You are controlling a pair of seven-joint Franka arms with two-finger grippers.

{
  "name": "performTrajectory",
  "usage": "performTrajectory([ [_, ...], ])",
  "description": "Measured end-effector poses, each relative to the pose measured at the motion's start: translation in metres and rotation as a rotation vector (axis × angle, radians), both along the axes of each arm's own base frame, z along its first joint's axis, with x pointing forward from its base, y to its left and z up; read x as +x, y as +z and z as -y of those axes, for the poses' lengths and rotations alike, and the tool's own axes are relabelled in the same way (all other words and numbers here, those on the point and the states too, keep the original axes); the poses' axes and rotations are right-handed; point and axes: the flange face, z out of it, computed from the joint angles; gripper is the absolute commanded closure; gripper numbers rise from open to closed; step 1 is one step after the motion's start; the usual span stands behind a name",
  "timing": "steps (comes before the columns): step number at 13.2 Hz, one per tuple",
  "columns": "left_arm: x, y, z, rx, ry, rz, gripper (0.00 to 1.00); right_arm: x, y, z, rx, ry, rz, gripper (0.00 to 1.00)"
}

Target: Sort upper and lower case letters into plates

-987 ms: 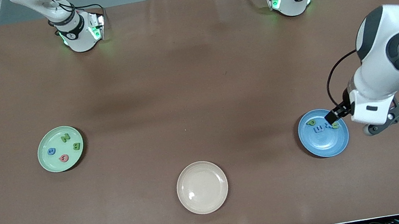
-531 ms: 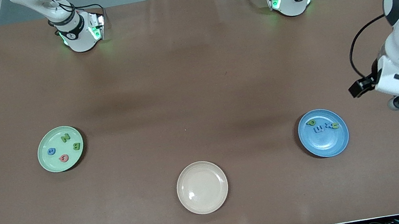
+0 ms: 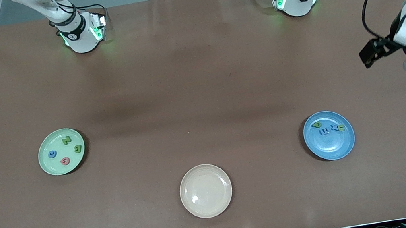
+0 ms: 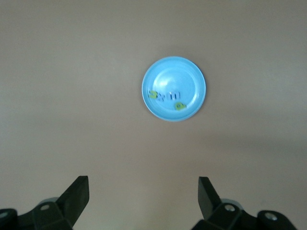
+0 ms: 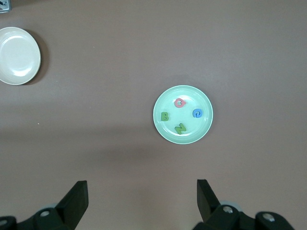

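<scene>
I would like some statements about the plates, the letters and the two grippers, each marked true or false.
1. The green plate holds four letters. True.
2. The cream plate holds one letter. False: it holds nothing.
3. The pink letter lies in the blue plate. False: it lies in the green plate.
4. The left gripper is open and holds nothing. True.
5. The right gripper is shut on a letter. False: it is open, high over the green plate.
</scene>
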Motion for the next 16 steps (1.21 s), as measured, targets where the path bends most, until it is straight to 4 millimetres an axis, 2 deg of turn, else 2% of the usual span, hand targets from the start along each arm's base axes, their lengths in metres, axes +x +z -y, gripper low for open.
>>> performTrajectory([
  [3, -0.028, 0.017, -0.019, -0.018, -0.017, -0.024, 0.0, 0.006, -0.009, -0.002, -0.023, 0.007, -0.018, 0.0],
  [6, -0.047, 0.006, -0.041, -0.063, -0.016, -0.08, 0.0, 0.01, -0.013, -0.014, -0.071, 0.035, -0.027, 0.0],
  [8, -0.059, -0.004, -0.048, -0.094, 0.002, -0.08, 0.0, 0.011, -0.012, -0.025, -0.088, 0.057, -0.024, 0.0],
  [12, -0.092, -0.011, -0.042, -0.108, 0.002, -0.036, 0.0, 0.011, -0.012, -0.029, -0.088, 0.063, -0.022, 0.0],
  [16, -0.101, -0.006, -0.026, -0.102, -0.028, -0.025, 0.0, 0.011, -0.012, -0.029, -0.088, 0.063, -0.022, 0.0],
])
